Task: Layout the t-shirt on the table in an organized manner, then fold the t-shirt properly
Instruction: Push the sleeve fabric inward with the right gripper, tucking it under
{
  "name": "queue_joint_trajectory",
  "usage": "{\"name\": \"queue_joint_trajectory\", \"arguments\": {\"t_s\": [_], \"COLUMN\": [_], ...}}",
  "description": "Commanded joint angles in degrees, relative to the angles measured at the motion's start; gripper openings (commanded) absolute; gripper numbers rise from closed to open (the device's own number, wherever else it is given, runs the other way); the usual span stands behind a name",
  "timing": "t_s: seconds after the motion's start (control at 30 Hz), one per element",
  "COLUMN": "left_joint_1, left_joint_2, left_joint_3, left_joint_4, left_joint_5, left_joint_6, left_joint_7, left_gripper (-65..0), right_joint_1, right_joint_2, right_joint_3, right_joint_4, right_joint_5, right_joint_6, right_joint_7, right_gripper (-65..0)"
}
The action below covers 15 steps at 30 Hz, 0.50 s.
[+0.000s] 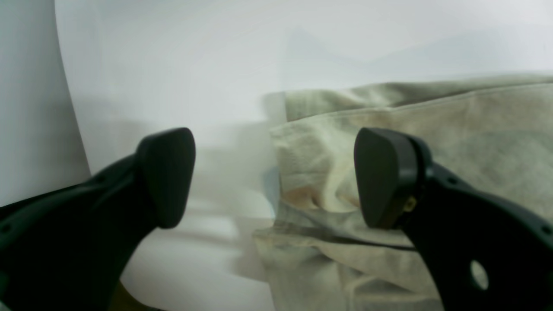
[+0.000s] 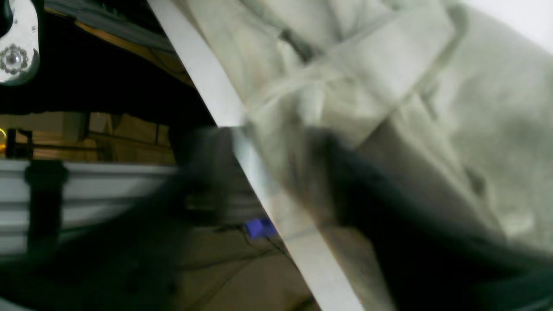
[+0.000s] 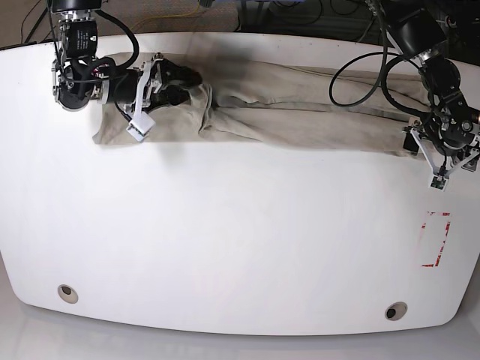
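The laying-out step looks to be in hand: the t-shirt point(image 3: 300, 101) lies as a long, rumpled band across the upper part of the base view, stretched between the two arms and not yet flat. At the upper left of that view the right gripper point(image 3: 174, 84) is raised over the bunched end of the cloth, with a flap spilling toward the table point(image 3: 240, 247) edge. The right wrist view is smeared with blur, showing folds of fabric over the table's white rim; whether those jaws are clamped or apart I cannot tell.

At the right of the base view the left gripper point(image 1: 274, 177) hovers by the other end of the shirt. In its wrist view the jaws stand well apart, one finger over bare table and the other over the cloth's edge, holding nothing.

The next move probably calls for closing on that loose edge and drawing the fabric down toward the open middle of the table, so the body and sleeves spread out before any fold.

The table is glossy white with rounded corners, two small grey holes point(image 3: 67, 292) near the lower edge and a red dashed rectangle point(image 3: 435, 240) at the lower right. Beyond the table edge, the right wrist view shows a dim room with pale panelling and a blue object point(image 2: 258, 227) on the floor.
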Motion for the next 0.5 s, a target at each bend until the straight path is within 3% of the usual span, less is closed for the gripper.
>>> {"name": "queue_joint_trajectory", "arguments": {"t_s": [0.0,0.1,0.47], "left_joint_1": [-0.9,-0.9,-0.9], "left_joint_2": [-0.7,-0.7,-0.7], "left_joint_3": [-0.1,-0.1,-0.1], "left_joint_4": [1.1,1.0,1.3], "left_joint_5": [0.0,0.0,0.0], "left_joint_6": [0.2,0.2,0.2], "left_joint_7": [-0.9,-0.9,-0.9], "left_gripper": [-10.3,-10.3,-10.3], "right_joint_1": [0.4,0.4,1.1], "right_joint_2": [0.9,1.0,0.8], "right_joint_3": [0.3,0.4,0.9], "right_joint_4": [1.0,1.8,1.5], "right_joint_5": [1.8,3.0,4.0], "right_joint_6": [0.0,0.0,0.0], "right_joint_7": [0.5,0.5,1.0], "right_gripper": [-16.6,-13.3,-21.6]}}
